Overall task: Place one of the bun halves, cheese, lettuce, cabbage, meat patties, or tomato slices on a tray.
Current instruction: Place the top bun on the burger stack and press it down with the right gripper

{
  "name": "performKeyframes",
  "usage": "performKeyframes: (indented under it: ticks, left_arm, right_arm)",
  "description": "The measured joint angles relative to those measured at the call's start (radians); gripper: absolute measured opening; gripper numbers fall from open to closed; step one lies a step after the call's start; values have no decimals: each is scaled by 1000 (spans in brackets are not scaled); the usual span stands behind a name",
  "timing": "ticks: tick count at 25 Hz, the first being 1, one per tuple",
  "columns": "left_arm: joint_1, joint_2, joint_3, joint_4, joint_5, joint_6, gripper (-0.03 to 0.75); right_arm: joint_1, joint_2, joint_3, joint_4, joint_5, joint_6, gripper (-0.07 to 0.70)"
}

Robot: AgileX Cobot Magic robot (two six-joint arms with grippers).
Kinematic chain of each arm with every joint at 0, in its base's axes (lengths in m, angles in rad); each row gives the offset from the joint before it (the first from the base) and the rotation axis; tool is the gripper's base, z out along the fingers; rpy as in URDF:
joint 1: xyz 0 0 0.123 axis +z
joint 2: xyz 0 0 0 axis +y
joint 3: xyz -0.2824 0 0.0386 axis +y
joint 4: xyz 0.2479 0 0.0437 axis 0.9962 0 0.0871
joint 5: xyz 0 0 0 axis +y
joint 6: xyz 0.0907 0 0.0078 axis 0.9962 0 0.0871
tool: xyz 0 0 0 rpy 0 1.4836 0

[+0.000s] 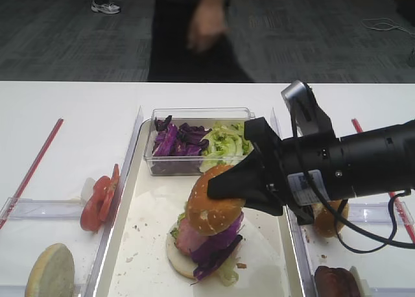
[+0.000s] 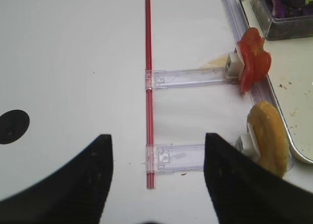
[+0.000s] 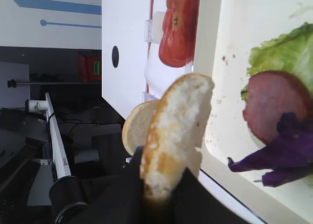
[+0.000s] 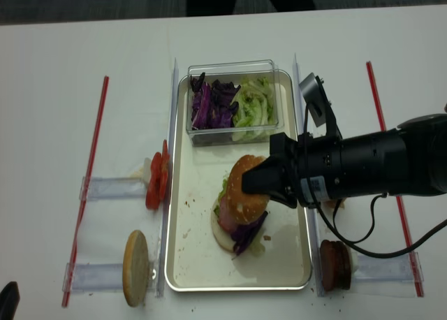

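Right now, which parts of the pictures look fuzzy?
In the exterior high view, the person behind the table is smeared by motion; in the left wrist view, the dark jaws at the bottom are soft; in the right wrist view, the bun half looks slightly soft.

The bun half is golden-brown with sesame specks; the cabbage dark purple, the lettuce pale green, the tomato slices bright red, the surface white.

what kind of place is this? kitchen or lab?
Likely a lab demo bench, not a kitchen: white table with red tape lines, clear ingredient holders, office carpet behind, a burger stack on a tray.
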Motion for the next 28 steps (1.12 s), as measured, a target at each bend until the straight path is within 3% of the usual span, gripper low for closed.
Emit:
performKeyframes:
  ticks: [5,15,28]
  left_arm:
    - [0,0,0,0,0,0,417]
    - [0,0,0,0,0,0,417]
    - [0,0,0,0,0,0,417]
  right_arm:
    - [0,9,0,3,-14,-1,78]
    - [0,149,-53,9,49,-17,78]
    - [0,240,-100,15,89,-21,78]
